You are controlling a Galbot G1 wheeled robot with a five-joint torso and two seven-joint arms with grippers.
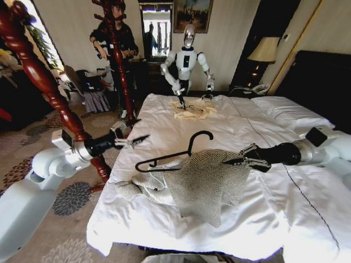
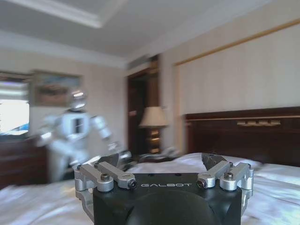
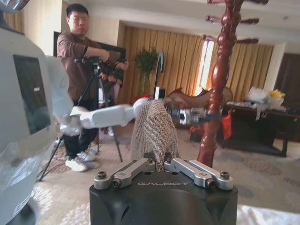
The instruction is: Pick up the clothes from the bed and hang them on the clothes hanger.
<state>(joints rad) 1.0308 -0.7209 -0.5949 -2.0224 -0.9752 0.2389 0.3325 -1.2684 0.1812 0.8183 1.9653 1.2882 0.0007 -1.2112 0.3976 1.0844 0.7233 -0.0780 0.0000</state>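
Two grippers work over a white-quilted bed (image 1: 258, 137) in a carpeted room: the right gripper (image 1: 237, 159) pinches the ribbed cardigan (image 1: 203, 183) draped on a black hanger (image 1: 174, 155); the left gripper (image 1: 134, 142) hovers spread and empty beside it.

Bed (image 1: 263, 131) fills centre and right of frame. Cardigan (image 1: 203, 183) at lower centre, lifted above duvet, one part trailing onto bed toward lower left. Hanger (image 1: 164, 158) just upper left of cardigan, hook (image 1: 200, 138) up, right end under knit. Right end effector (image 1: 248, 157) enters from right, clamped on cardigan's upper right edge. Left end effector (image 1: 131, 142) at left of centre, apart from hanger, fingers spread, over bed's left edge. Wooden coat stand (image 1: 52, 93) at left, behind left arm.
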